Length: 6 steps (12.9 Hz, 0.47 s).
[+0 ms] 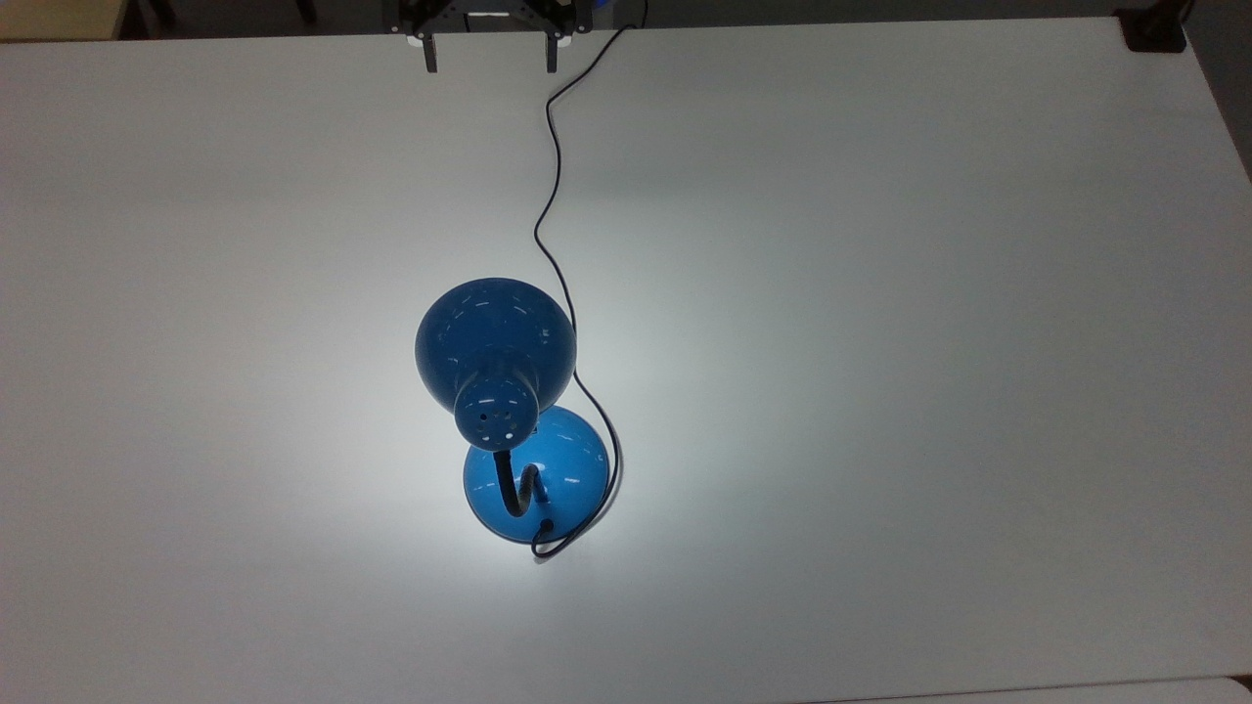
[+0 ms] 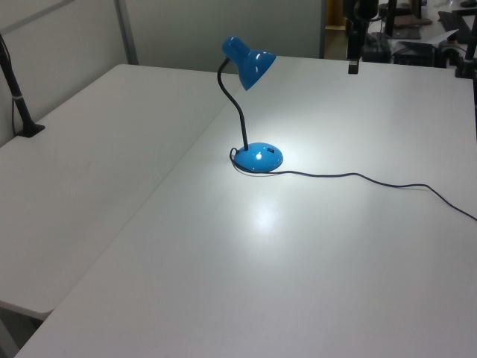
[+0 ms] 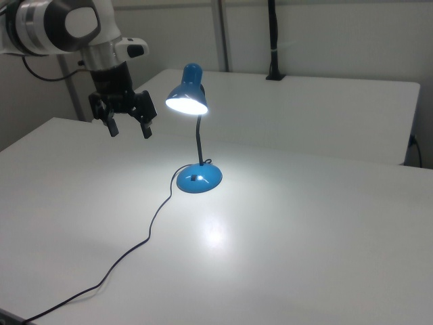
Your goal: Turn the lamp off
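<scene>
Robotics lab, bare white tables pushed edge to edge, grey partition walls (office-style), robot arm

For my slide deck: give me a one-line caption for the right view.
Lit blue lamp on a white table, open pincer hovering apart at the right view's left.

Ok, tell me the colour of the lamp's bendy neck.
Black. The neck stands out best in the left view, rising from the blue base.

The lamp stands on the table just below the top view's centre. Its cord runs to the upper edge, where the gripper hangs left of it, well apart from the lamp.
</scene>
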Each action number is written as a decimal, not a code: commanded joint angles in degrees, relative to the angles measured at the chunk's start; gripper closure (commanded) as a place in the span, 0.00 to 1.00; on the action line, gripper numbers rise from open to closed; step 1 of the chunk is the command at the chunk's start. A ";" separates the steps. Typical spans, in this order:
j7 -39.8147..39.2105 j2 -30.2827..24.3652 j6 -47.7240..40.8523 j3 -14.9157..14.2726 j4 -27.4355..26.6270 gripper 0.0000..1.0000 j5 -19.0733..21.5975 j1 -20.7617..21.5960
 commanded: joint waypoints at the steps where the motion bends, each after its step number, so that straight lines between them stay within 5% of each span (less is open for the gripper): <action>1: 0.45 -0.14 -2.09 -0.59 0.62 0.00 0.77 0.29; 6: 0.54 0.12 -2.00 -0.50 0.71 0.00 0.77 0.29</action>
